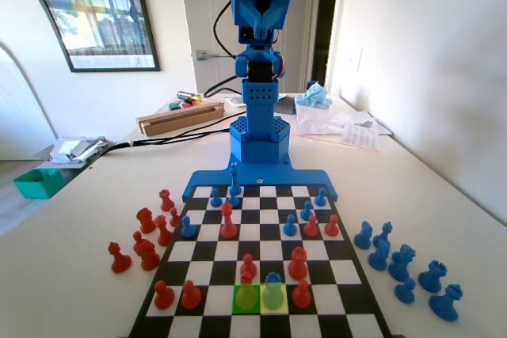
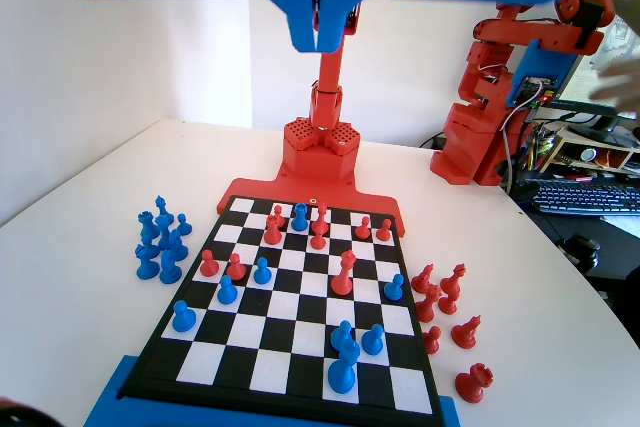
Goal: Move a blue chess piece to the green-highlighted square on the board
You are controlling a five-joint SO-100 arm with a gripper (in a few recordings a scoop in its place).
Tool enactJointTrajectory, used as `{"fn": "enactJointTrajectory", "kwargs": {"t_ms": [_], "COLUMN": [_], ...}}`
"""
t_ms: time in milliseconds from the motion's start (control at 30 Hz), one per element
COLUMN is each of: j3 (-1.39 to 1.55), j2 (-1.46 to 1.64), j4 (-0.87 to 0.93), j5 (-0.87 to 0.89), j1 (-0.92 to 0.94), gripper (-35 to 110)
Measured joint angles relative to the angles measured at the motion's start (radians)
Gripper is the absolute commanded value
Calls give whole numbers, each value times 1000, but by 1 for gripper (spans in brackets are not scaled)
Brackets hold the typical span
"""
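- Hovering high over the board: the jaws hang pressed together with nothing between them, well above every piece.
- Risk: the target piece sits in a tight cluster. Red pawns stand just behind it and to its right in the fixed view, so jaws that spread too wide or drop off-centre would likely knock one over.
- Risk: the head is broad and crown-like. A high pinch could slip; a grip at the neck looks safer.
- The blue piece is bigger than a pawn, with a wide crowned head and flared base, tinted greenish by the yellow square it stands on, near the fixed view's bottom edge.
- The green square touches it on the left and already carries a taller red piece.
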Motion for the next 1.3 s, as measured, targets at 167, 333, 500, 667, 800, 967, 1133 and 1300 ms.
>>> {"fn": "enactJointTrajectory", "kwargs": {"t_ms": [167,333,500,667,800,967,1133,1300], "j3": [0,0,0,0,-2,-123,-302,-457], "j2": [0,0,0,0,-3,-75,-239,-446], "j4": [0,0,0,0,-18,-23,34,77], "j5": [0,0,0,-6,17,78,77,77], "j1": [0,0,5,2,-15,-28,-49,-25], "gripper": [1,1,1,5,4,4,3,2]}}
